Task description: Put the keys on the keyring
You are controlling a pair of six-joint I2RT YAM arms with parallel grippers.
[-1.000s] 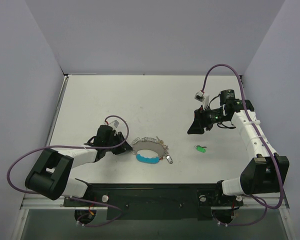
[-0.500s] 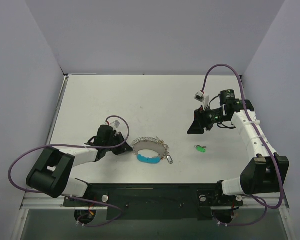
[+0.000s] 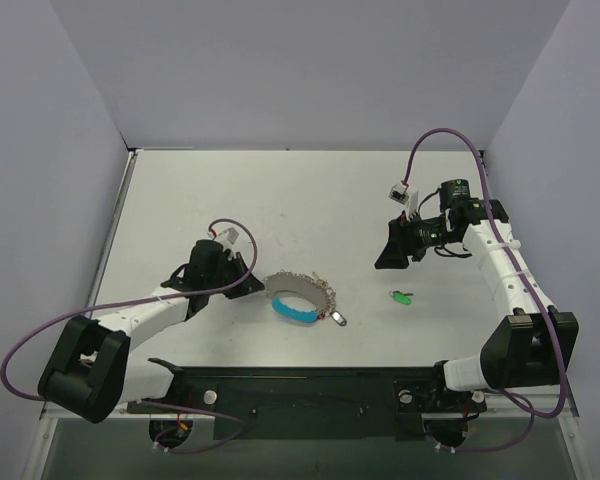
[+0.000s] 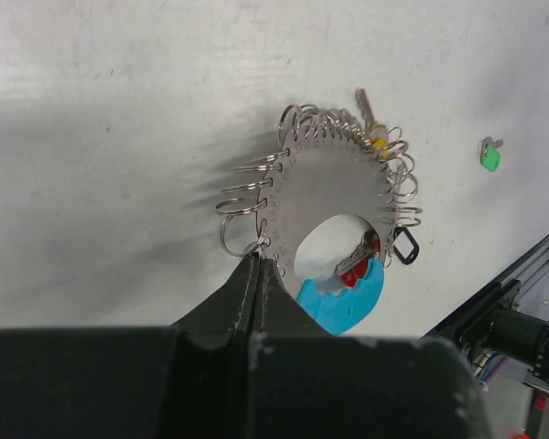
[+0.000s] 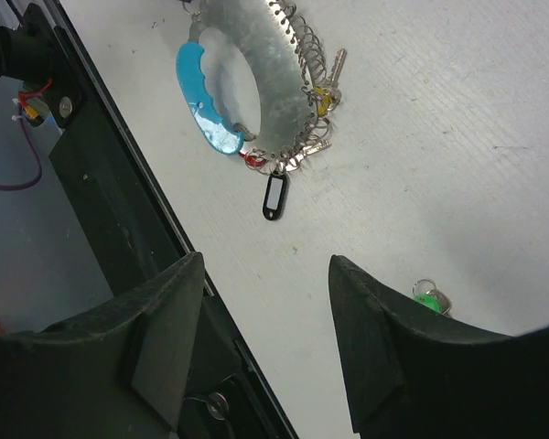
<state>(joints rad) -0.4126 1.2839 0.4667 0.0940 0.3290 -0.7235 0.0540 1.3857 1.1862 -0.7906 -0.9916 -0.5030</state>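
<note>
My left gripper (image 3: 244, 283) is pinched together on the rim of the keyring (image 3: 298, 297). In the left wrist view the two fingers (image 4: 242, 297) meet right at the metal edge (image 4: 334, 192), bottom middle of the frame. The keyring sits a bit below the centre of the top view, blue part toward the bottom, with a red key (image 4: 355, 262), a yellow key (image 4: 378, 143) and a black tag (image 4: 404, 247) hanging off it. The green key (image 3: 400, 297) isn't on it. It lies by itself on the table (image 3: 310, 200), right of the keyring and well apart. My right gripper (image 3: 390, 256) hangs above it in the right half of the frame, jaws apart, holding nothing.
</note>
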